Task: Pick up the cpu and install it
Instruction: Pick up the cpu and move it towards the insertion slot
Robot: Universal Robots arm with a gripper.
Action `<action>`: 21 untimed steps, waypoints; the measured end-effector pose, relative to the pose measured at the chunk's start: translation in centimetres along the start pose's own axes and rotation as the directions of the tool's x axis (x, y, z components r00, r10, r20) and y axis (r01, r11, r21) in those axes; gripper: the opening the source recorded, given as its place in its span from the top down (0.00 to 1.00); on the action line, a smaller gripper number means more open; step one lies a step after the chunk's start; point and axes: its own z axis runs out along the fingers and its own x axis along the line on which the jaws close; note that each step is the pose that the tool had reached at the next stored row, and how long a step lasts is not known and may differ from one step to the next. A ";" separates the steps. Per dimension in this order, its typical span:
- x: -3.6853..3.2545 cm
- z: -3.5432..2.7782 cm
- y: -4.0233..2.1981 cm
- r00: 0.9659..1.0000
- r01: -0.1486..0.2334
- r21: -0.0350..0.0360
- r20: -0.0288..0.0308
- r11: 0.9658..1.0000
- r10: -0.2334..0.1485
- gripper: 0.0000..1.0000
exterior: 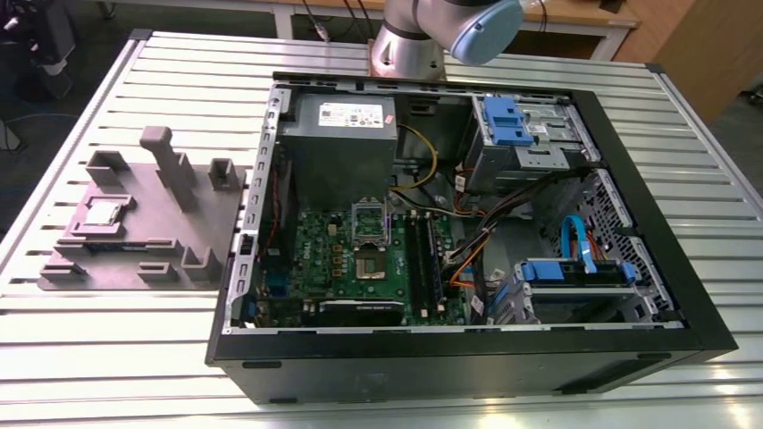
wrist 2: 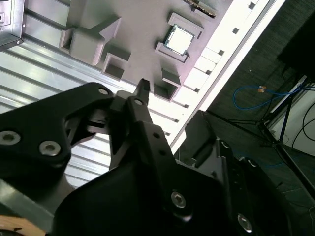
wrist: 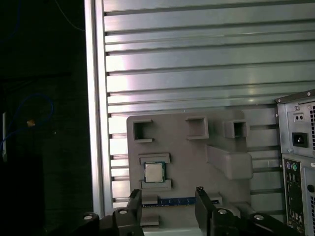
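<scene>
Silver-grey, square and flat with a shiny top, the cpu (exterior: 105,213) sits in a recess of the grey fixture (exterior: 179,228) on the counter (exterior: 96,357), at the exterior view's left beside the open case (exterior: 477,366). In the first wrist view the fingers (wrist: 135,199) stand apart, empty, near the cpu without touching it. The frame edge cuts off their bases.
</scene>
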 end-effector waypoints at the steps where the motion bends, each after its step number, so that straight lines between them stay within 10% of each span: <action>1: 0.00 0.00 0.00 1.000 0.000 0.000 0.000 1.000 0.000 0.41; 6: 0.00 0.00 0.00 1.000 0.000 0.000 0.000 1.000 0.000 0.23; 21: 0.00 0.00 0.00 1.000 0.002 0.000 0.000 1.000 -0.002 0.23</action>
